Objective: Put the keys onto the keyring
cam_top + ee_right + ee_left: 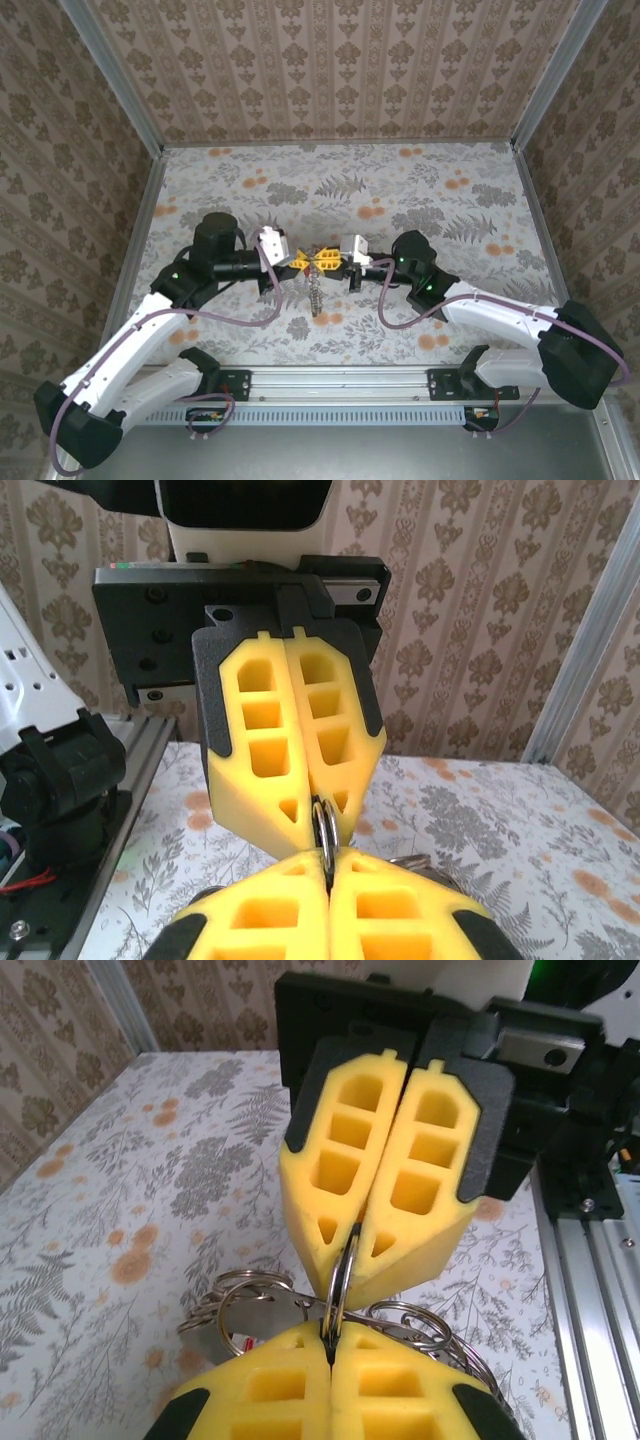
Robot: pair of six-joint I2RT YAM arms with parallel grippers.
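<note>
As left claw (330,1345) and right claw (357,1235) pinch the keyring (342,1275) from opposite sides, it hangs braced, likely for threading.

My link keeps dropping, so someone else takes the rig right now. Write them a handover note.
Left gripper: shut on the keyring, which is held edge-on.
Right gripper: shut on the same keyring, tip to tip with the left.
Metal loops hang below the pinch.
Keys: I cannot pick them out.
Done: keyring held by both grippers.
Left: threading the keys; none confirmed on.
</note>
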